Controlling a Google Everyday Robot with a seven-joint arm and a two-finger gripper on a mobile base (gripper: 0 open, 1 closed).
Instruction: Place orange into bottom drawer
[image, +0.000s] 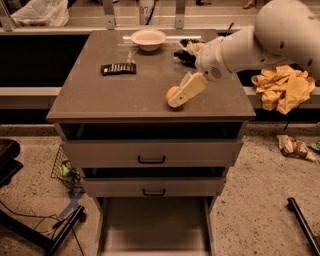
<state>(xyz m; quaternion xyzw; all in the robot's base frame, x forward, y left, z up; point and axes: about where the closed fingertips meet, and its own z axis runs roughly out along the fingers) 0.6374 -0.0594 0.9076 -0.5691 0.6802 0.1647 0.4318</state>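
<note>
Lowering the cream gripper (177, 98) towards the small round smooth-skinned orange (171, 92) just to its left; cannot tell whether clamping. Lying pulled out well below: the wide grey-brown bottom drawer (155, 227).

orange (171, 92): small, round, smooth skin, on cabinet top (125, 95) nr front-right edge, right half hidden by gripper | gripper (176, 101): cream, angled down, nearing orange, contact unclear | bottom drawer (155, 225): lowest of 3, pulled out twd cam, flat grey floor showing, well below orange
</note>
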